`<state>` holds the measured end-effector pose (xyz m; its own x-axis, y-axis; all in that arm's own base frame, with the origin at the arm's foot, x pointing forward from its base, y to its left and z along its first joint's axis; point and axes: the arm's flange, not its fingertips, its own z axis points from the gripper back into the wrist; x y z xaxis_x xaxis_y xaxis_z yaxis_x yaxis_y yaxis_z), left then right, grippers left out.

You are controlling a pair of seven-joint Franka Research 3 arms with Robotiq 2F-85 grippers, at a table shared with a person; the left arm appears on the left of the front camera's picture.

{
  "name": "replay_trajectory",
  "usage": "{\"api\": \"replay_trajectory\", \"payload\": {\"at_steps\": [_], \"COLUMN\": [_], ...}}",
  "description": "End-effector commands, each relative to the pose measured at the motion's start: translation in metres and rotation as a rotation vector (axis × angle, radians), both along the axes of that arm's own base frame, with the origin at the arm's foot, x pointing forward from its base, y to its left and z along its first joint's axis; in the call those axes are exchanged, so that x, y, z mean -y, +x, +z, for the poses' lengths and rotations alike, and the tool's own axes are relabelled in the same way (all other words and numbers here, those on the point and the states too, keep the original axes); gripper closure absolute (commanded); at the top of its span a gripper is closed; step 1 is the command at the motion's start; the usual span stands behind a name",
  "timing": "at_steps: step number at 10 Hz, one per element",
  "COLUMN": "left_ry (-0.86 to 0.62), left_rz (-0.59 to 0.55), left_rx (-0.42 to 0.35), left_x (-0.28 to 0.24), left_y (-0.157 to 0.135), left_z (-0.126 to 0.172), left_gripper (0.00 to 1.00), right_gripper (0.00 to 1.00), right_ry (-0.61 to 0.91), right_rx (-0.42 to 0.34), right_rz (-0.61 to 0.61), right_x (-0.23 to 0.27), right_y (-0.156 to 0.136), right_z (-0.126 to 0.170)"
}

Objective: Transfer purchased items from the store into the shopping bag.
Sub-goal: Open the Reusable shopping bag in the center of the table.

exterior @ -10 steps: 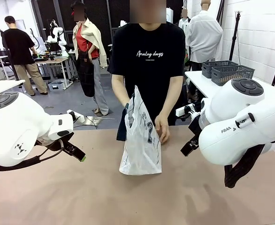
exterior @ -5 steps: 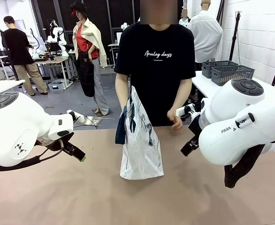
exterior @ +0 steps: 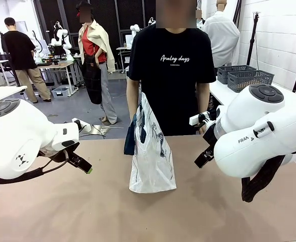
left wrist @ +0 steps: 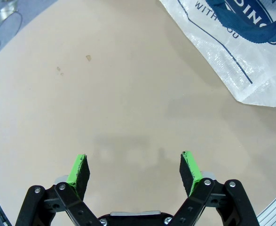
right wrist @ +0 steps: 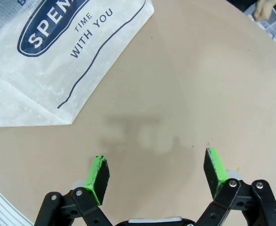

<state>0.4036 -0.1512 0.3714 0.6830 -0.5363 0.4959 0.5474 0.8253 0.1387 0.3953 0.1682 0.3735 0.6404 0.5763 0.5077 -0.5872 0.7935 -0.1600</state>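
Left gripper (left wrist: 135,169) and right gripper (right wrist: 156,174) gape empty; the shopping bag (exterior: 150,151) stands upright between them, seemingly nearer my right.

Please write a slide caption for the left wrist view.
Open left gripper above the table, shopping bag at upper right.

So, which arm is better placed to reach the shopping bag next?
Probably the right. The right gripper hangs open nearer the shopping bag; the left gripper, also open, is farther away over the table.
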Motion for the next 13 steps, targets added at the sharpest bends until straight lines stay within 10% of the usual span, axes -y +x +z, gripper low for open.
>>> {"api": "replay_trajectory", "payload": {"at_steps": [1, 6, 13], "left_ry": [0.000, -0.048, -0.143], "left_rz": [0.001, -0.023, 0.069], "left_rx": [0.000, -0.031, -0.168], "left_x": [0.000, 0.003, 0.038], "left_y": [0.000, -0.003, 0.021], "left_z": [0.000, 0.008, 0.123], "left_gripper": [0.00, 0.00, 0.00], "right_gripper": [0.00, 0.00, 0.00], "right_ry": [0.000, 0.034, -0.039], "right_rx": [0.000, -0.070, -0.157], "right_rz": [0.000, 0.010, -0.079], "right_x": [0.000, -0.006, -0.089], "right_y": [0.000, -0.003, 0.050], "right_z": [0.000, 0.007, 0.116]}}
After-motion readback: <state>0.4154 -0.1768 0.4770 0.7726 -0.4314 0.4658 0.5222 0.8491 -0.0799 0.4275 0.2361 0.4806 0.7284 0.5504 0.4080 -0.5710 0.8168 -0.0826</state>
